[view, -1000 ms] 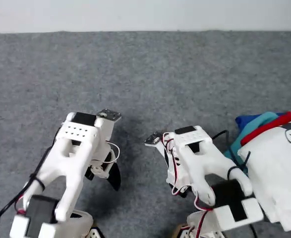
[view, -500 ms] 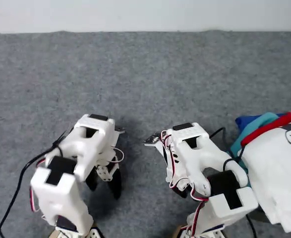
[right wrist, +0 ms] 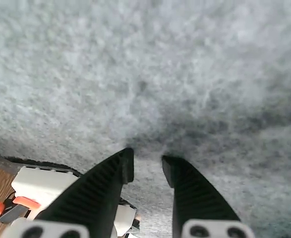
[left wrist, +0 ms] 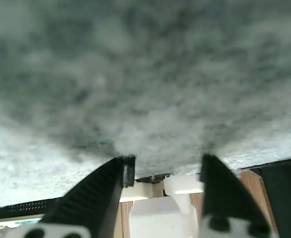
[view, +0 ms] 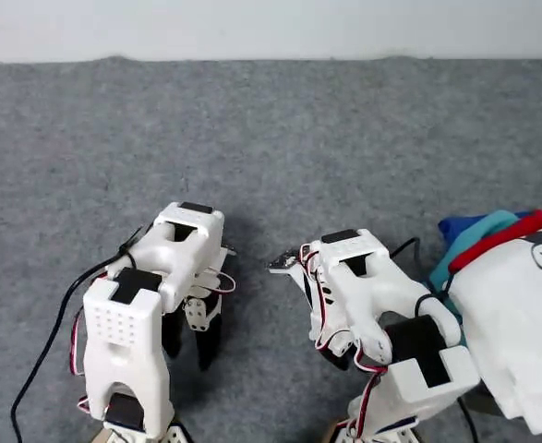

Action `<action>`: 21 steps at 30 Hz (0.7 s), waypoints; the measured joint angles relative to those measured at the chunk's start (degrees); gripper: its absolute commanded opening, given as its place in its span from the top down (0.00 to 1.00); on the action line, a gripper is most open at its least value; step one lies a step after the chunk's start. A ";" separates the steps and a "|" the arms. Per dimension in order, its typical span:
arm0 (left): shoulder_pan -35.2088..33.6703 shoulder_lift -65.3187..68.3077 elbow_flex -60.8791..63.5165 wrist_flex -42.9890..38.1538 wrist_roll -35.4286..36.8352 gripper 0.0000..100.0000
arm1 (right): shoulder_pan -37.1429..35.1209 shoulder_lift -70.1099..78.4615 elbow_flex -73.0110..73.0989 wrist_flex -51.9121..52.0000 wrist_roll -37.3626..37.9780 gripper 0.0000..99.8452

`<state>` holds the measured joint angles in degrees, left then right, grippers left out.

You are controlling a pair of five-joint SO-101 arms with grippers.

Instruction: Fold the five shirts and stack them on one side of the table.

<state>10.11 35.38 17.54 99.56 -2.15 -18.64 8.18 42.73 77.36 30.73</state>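
Left gripper spread wide, right gripper barely parted, both empty over grey felt table; white-topped pile of coloured shirts beside the right arm could be toppled by its swing.

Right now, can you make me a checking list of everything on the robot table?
surface: grey felt mat covering the table.
job's things: pile of shirts at one side edge, white on top, with red, teal and blue edges peeking out beneath.
clutter: nothing seen.
grippers: left gripper fingers wide apart, holding nothing, over bare mat; right gripper fingers narrowly apart, holding nothing, over bare mat.
cables: black cable trails beside the arm far from the shirts; red and white wires loop on the arm next to the shirts.
surroundings: pale wall behind the mat's far edge.
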 measured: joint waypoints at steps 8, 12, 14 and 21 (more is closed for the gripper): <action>0.70 5.45 -1.58 0.44 -0.09 0.99 | 0.00 0.00 0.00 0.00 0.00 0.89; 0.79 5.54 -1.67 0.44 0.00 0.99 | 0.00 0.00 0.00 0.00 0.00 0.89; 0.79 5.54 -1.67 0.44 0.00 0.99 | 0.00 0.00 0.00 0.00 0.00 0.89; 0.79 5.54 -1.67 0.53 0.00 0.99 | 0.00 0.00 0.00 0.00 0.00 0.89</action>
<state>10.90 40.92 15.87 100.09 -2.15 -18.64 8.18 42.73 77.36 30.73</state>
